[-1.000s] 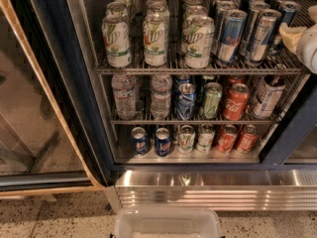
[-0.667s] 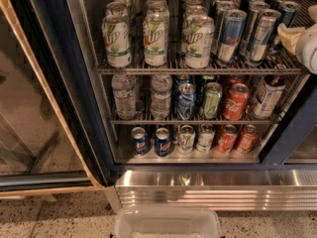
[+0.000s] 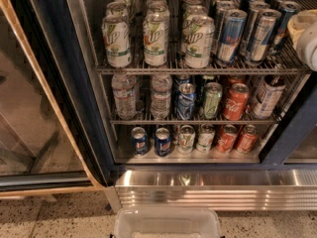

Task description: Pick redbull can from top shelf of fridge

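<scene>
On the top shelf (image 3: 148, 69) of the fridge (image 3: 64, 83), a redbull can (image 3: 231, 36) stood just right of the 7UP cans (image 3: 155, 39). At the right edge hung the tool (image 3: 307, 33), partly spread.

7UP on white cans (image 3: 118, 41), Coca-Cola red can (image 3: 235, 102)

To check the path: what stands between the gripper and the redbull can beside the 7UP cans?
Camera view: a second redbull can stands between the gripper at the right edge and that can, on the top shelf.
</scene>
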Tool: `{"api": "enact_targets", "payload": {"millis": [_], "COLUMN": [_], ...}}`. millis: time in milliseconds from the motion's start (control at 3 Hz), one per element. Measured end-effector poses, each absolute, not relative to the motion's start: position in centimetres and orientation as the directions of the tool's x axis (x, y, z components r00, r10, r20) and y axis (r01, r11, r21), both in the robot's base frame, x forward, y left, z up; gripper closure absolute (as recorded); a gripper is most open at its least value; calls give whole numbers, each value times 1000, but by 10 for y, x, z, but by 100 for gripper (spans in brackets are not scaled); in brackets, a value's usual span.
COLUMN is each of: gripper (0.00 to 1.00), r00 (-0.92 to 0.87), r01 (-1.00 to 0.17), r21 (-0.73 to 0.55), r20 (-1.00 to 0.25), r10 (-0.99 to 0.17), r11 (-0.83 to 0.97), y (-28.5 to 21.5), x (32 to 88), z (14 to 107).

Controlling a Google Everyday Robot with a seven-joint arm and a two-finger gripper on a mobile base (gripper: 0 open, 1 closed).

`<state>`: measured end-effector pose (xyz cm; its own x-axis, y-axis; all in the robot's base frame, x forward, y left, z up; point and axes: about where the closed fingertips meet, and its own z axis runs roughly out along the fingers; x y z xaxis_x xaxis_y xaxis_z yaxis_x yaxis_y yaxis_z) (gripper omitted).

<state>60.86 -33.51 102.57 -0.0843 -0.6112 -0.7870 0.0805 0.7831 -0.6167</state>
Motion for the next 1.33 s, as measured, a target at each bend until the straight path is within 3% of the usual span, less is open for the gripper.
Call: {"api": "enact_targets", "payload": {"millis": [333,667,1333], "gripper": [76,72,54], "r00": [-100,-121,-140], "r01": [84,78,65], "r21": [-622,-624,-629], "r20": [-782,-780,-774], "r10": [-615,-614,-617], "r11": [778,778,774], "y": [-343,-350,-353], "x": [618,630,648], "z": [1021,1012,1003]}}
